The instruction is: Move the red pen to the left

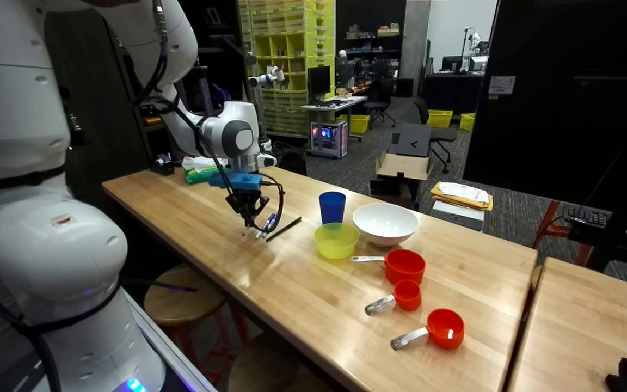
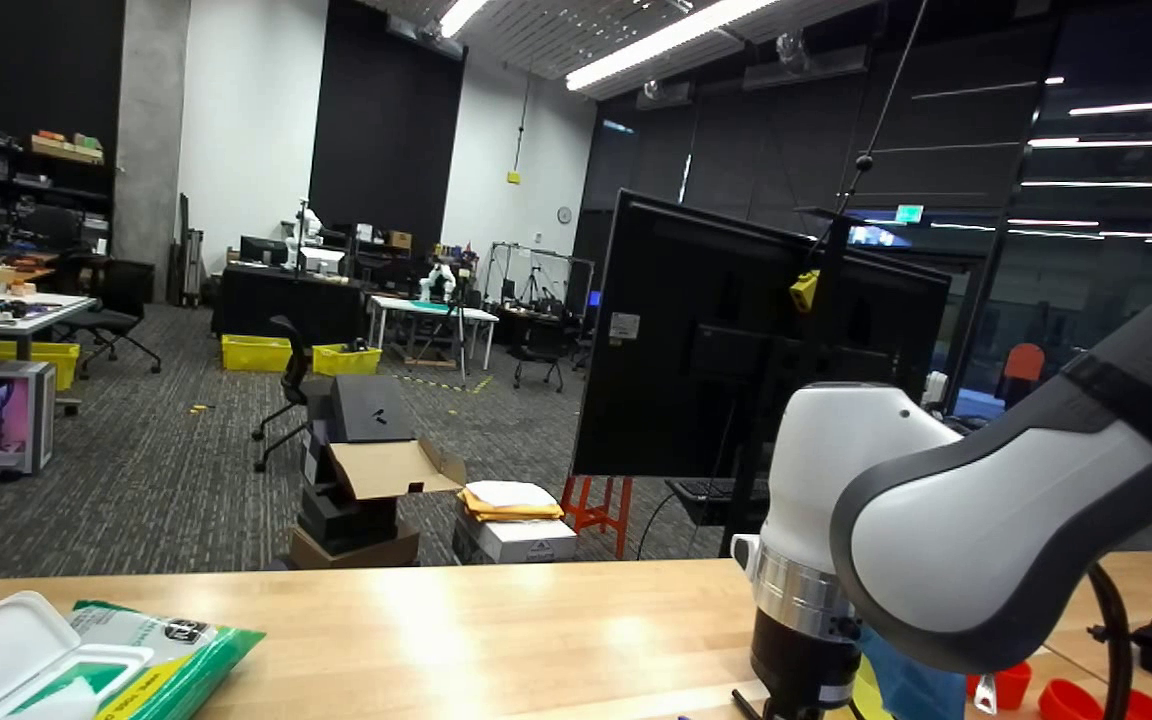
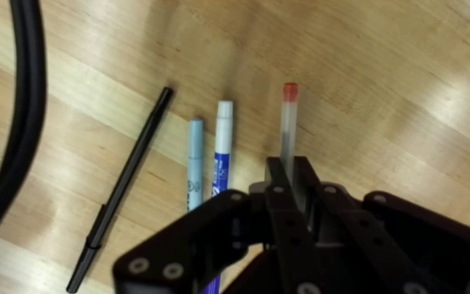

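The red pen [image 3: 289,118] is a clear-barrelled pen with a red end. In the wrist view it stands out from between my fingertips, pointing up the picture. My gripper [image 3: 287,163] is shut on its barrel, and the fingers and linkage hide its lower part. In an exterior view, my gripper [image 1: 248,218] is low over the wooden table, at the near side of the other pens, and the red pen is too small there to make out clearly. In an exterior view, the gripper is mostly cut off at the bottom edge. I cannot tell whether the pen touches the table.
Beside the gripper lie a blue-and-white marker [image 3: 222,143], a light teal pen [image 3: 195,163] and a black pen [image 3: 125,179]. Farther along the table [image 1: 302,299] stand a blue cup [image 1: 332,207], yellow bowl [image 1: 336,241], white bowl [image 1: 385,223] and red measuring cups [image 1: 405,267].
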`<action>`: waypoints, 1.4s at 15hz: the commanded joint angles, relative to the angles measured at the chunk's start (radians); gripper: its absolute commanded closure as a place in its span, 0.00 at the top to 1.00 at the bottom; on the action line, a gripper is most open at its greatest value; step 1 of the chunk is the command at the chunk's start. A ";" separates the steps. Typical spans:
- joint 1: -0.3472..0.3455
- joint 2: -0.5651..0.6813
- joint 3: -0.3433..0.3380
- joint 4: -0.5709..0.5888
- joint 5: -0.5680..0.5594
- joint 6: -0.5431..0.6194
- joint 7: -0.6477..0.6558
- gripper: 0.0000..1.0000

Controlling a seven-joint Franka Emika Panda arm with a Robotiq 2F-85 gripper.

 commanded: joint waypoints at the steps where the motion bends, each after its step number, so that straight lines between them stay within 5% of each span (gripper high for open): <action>1: -0.003 -0.003 -0.009 0.000 0.006 0.011 0.009 0.41; 10: -0.038 -0.082 -0.043 -0.012 -0.003 -0.019 0.012 0.98; 21: -0.087 -0.112 -0.114 0.001 -0.059 -0.036 0.129 1.00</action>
